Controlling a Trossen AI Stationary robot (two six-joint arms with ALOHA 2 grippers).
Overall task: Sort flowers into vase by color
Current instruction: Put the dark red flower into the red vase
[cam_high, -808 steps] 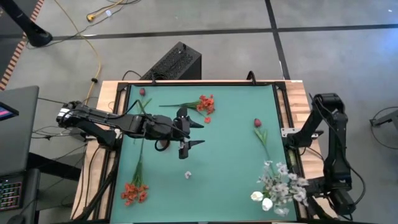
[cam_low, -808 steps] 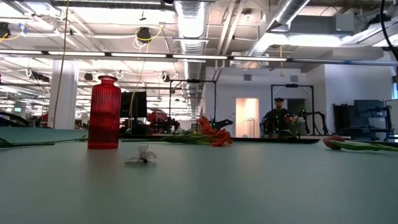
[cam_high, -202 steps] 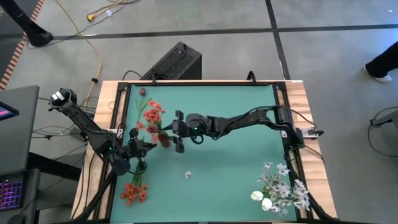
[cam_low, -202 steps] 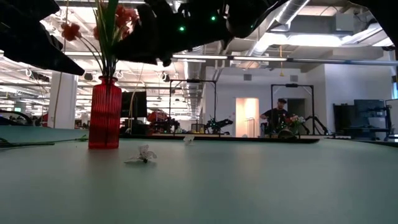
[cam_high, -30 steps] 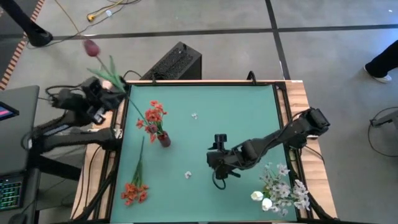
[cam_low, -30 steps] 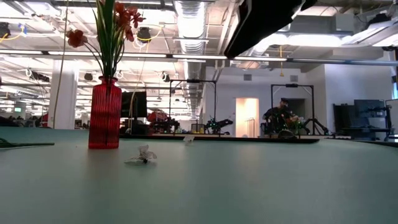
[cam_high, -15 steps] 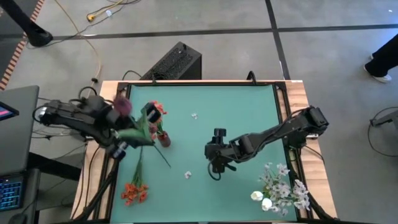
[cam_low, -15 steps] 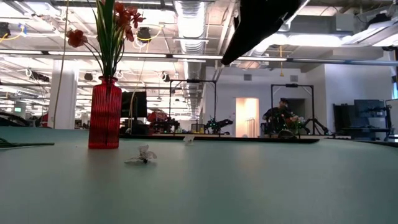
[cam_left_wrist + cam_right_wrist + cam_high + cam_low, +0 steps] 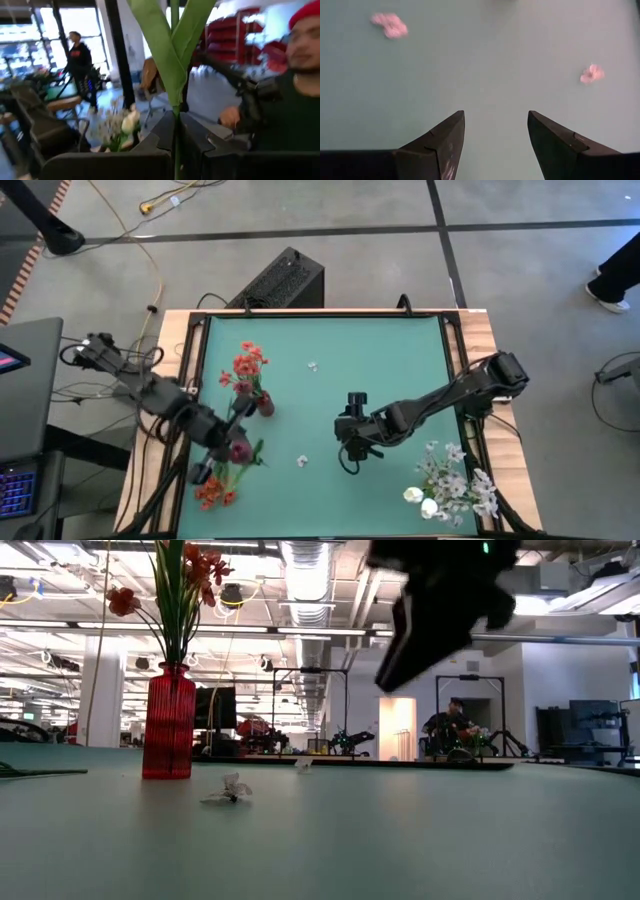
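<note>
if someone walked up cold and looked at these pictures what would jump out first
Probably the red vase on the left side of the green table, with orange-red flowers standing in it. Next, the left gripper near the table's front left, shut on a dark red bud with long green leaves, just above another orange-red cluster lying flat. The right gripper hovers open over mid-table, beside the white flowers at front right.

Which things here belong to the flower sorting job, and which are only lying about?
Belonging to the job:
- red vase holding orange-red flowers
- dark red bud clamped in the left gripper
- orange-red cluster on the mat
- white flowers

Only lying about:
- loose white blossoms
- black box behind the table
</note>
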